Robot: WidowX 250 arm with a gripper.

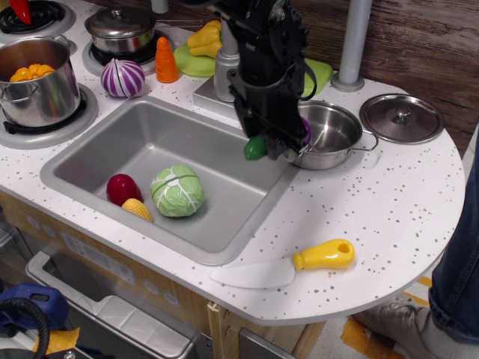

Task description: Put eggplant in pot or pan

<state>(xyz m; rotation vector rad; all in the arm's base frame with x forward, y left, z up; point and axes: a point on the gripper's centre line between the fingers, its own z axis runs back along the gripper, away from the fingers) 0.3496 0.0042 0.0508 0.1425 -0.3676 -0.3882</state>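
A: Left edge first. Entries?
B: Tall steel pot (37,78) holding yellow pieces, on the burner. Purple-and-white striped onion (122,78) beside it. In the grey sink basin (142,138): dark red round toy (123,188), yellow corn (138,209), green cabbage (177,191).
A: Centre?
B: Black gripper (275,140) clamped on the small glossy purple eggplant (258,145). Green stem end points left, over the sink's right edge; the purple end shows at the rim of the shallow shiny steel pan (333,133).
A: Right side?
B: Flat steel lid (402,117) on the counter. Yellow-handled white knife (288,266) near the front edge.
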